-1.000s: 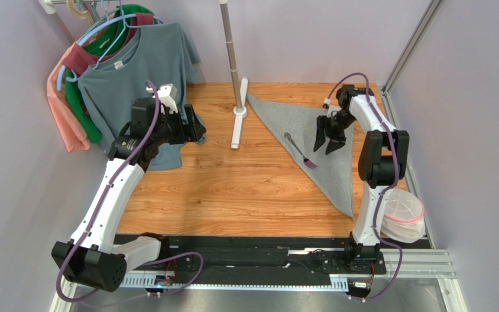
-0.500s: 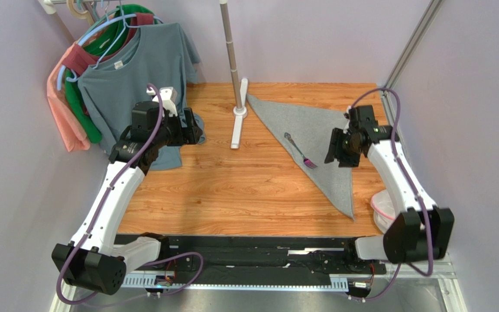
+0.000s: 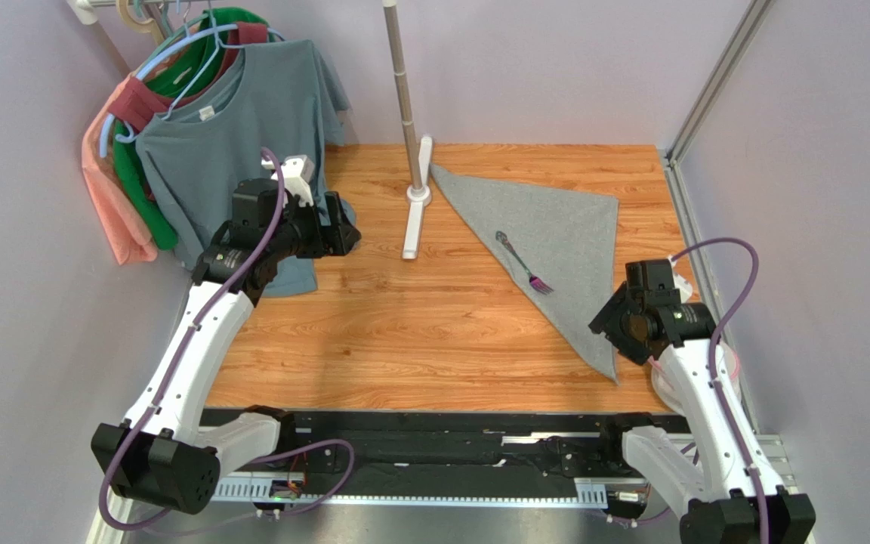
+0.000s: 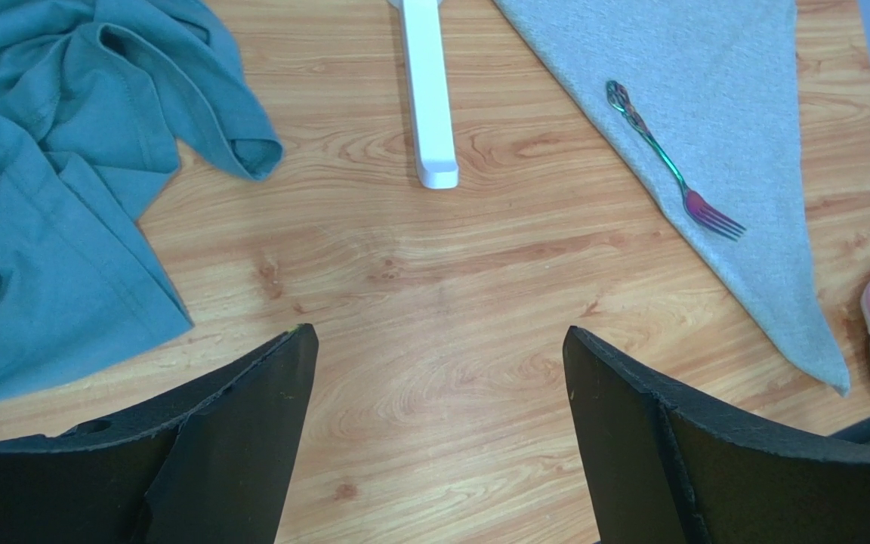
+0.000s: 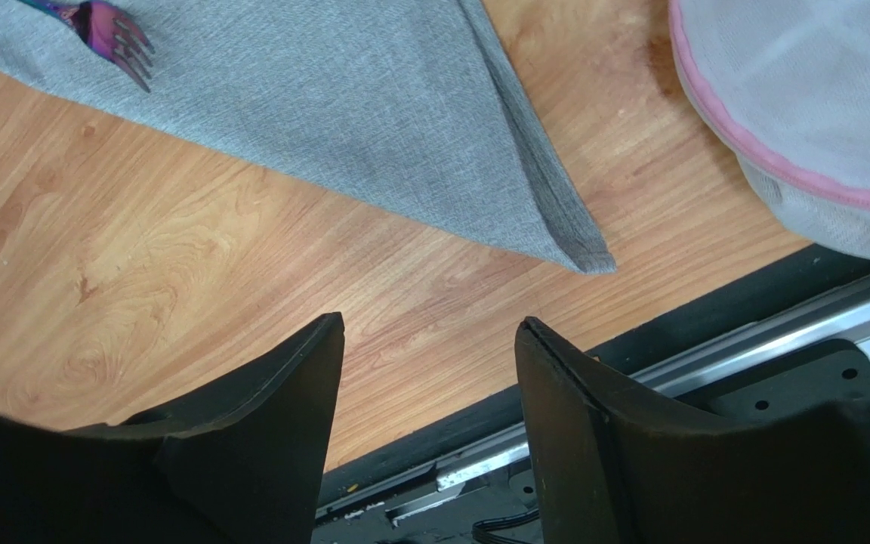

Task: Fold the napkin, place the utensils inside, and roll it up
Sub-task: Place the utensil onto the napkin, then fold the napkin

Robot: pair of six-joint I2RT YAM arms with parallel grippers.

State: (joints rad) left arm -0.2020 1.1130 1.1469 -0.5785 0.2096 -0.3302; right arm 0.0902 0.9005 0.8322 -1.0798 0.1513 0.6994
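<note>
Top external: grey napkin (image 3: pixel 553 227) is folded to a triangle, upper right of frame, flat on the wooden table (image 3: pixel 406 329). Fork (image 3: pixel 522 263) lies on it along the long folded edge, probably so the roll can start there. Right gripper (image 5: pixel 428 340) hovers by the napkin's near tip, jaws spread, nothing between them. Left gripper (image 4: pixel 440 340) sits mid-left by the teal T-shirt (image 4: pixel 43 170), jaws wide, empty. White mesh container (image 5: pixel 814 79), lower right: can't tell the contents.

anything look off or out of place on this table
Only the blue-grey T-shirt: its hem lies crumpled on the table at the left. The folded napkin lies flat with the fork on it.
</note>
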